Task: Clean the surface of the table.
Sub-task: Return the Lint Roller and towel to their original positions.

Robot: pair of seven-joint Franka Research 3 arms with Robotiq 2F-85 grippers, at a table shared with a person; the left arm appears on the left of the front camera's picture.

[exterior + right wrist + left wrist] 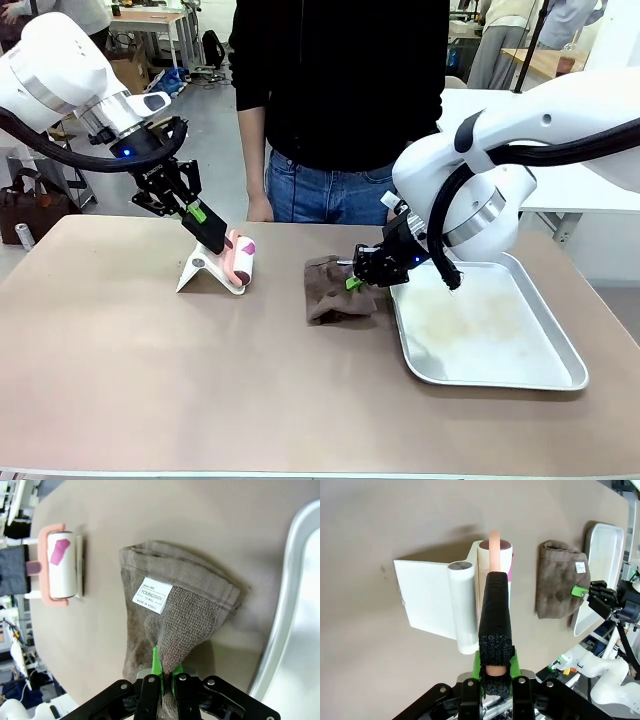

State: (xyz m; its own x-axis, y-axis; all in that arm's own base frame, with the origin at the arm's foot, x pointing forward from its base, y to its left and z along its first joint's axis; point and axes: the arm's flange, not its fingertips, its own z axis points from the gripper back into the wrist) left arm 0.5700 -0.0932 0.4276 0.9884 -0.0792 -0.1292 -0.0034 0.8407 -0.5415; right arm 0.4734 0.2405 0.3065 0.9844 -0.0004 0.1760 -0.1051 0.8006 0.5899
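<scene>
Left end effector (207, 228) pinched tight on the black-wrapped handle of a lint roller (240, 258), left of table centre, toward the far edge. In the left wrist view the handle (495, 611) runs straight out from between the green pads; the roller's pale drum (494, 567) sits against a white stand (427, 599) that rests on the table (130, 340).

Right end effector (355, 281) clamped on one edge of a brown towel (335, 290), just left of a metal tray (560, 352). The right wrist view shows the cloth (170, 610) fanned out away from the fingers, white label (152, 595) up, lying mostly flat on the table — only the pinched corner looks lifted. Tray rim (285, 605) close beside it.

A person stands at the far side, centre; one hand (260, 209) hangs by the far edge, not involved.

Step in hand, as I judge it: setting the roller back on its stand and the towel down, to let go of both.

- When wiping, keep the towel's body flat and pressed, and drag it rather than lift; a corner pinch tends to bunch the cloth.
- Sweep away from the tray — the rim could snag the towel or get shoved.
- Roller: the drum needs to clear its stand before rolling, or the stand may slide or tip.
- Both arms work near the middle; keep their strokes apart.
- Bare table lies near and left — most of the surface looks still to cover.
</scene>
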